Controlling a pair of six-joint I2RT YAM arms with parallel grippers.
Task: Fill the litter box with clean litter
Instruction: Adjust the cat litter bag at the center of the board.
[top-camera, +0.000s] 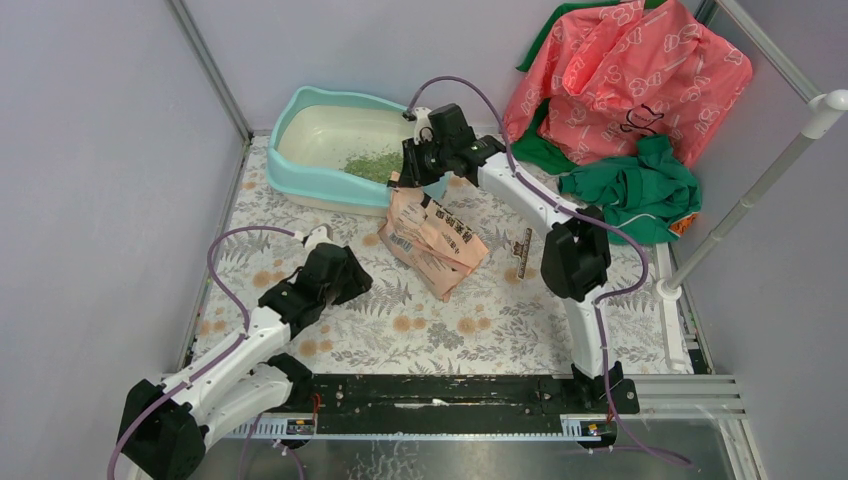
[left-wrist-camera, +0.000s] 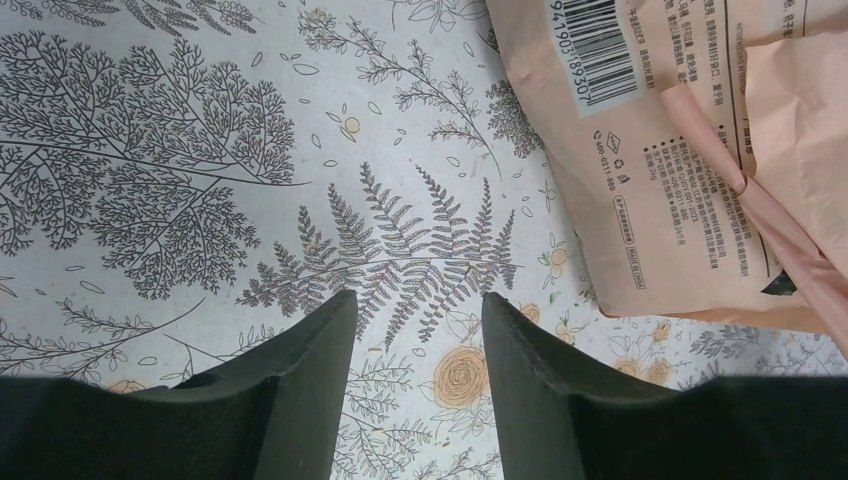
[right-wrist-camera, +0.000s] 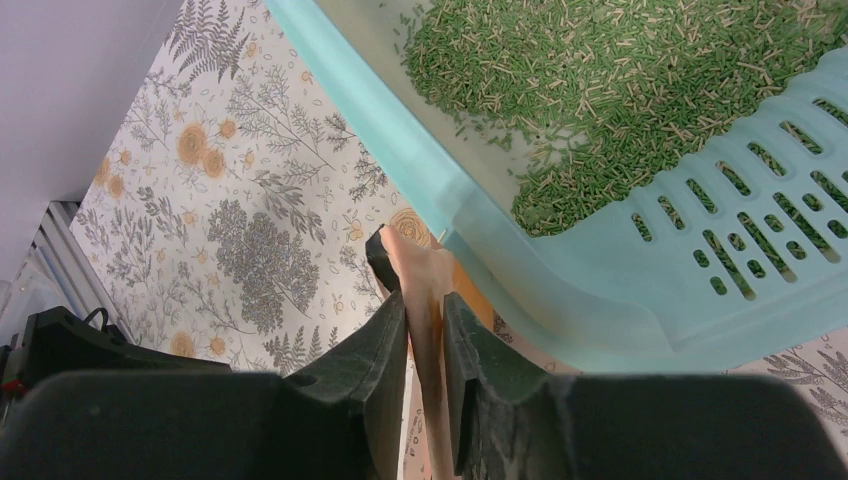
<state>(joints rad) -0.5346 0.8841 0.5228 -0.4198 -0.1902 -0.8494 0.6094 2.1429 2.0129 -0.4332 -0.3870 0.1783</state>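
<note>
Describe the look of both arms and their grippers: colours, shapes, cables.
Both match. The left arm and right arm have white tubular links joined by bulky black joint housings, and a thin purple cable runs loosely alongside each. The left gripper and right gripper each have two matte black, tapering wedge-shaped fingers. A small light marking is visible on the right gripper's black wrist housing.

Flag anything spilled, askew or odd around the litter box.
No spill shows on the tablecloth. The clean litter sits heaped against the grille end of the litter box, leaving the rest of the basin bare. The right gripper pinches the crumpled paper bag beside the box.
</note>
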